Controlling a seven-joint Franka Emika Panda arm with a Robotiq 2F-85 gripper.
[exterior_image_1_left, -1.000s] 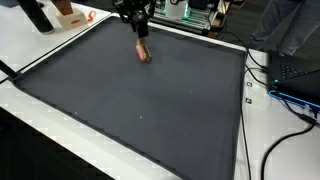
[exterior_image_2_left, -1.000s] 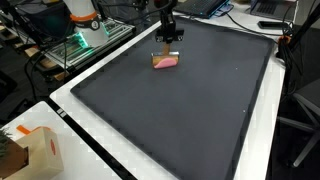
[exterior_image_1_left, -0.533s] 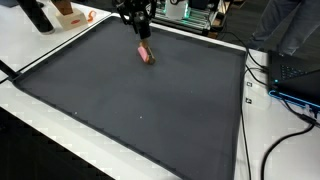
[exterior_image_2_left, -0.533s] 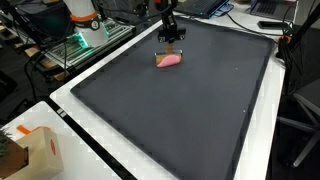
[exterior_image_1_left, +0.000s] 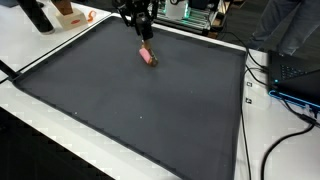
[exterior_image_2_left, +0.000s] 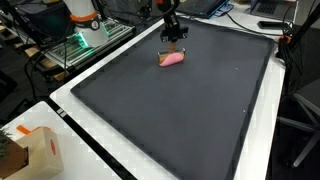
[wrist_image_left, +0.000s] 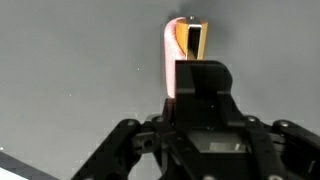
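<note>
A white table (exterior_image_1_left: 272, 140) carries a large dark mat (exterior_image_1_left: 150, 115). Near the far edge of this mat the gripper (exterior_image_2_left: 172, 37) hangs low. In the wrist view its jaws look like one black block. A small pink piece (exterior_image_2_left: 172, 59) hangs from the gripper above the mat.

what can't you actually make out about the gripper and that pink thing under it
Gripper open or shut: fingertips too small and dark in both exterior views, unclear in the wrist view.
Wrist view: the gripper hides the near end of the pink object.
Both exterior views: the pink object is too small to identify.
</note>
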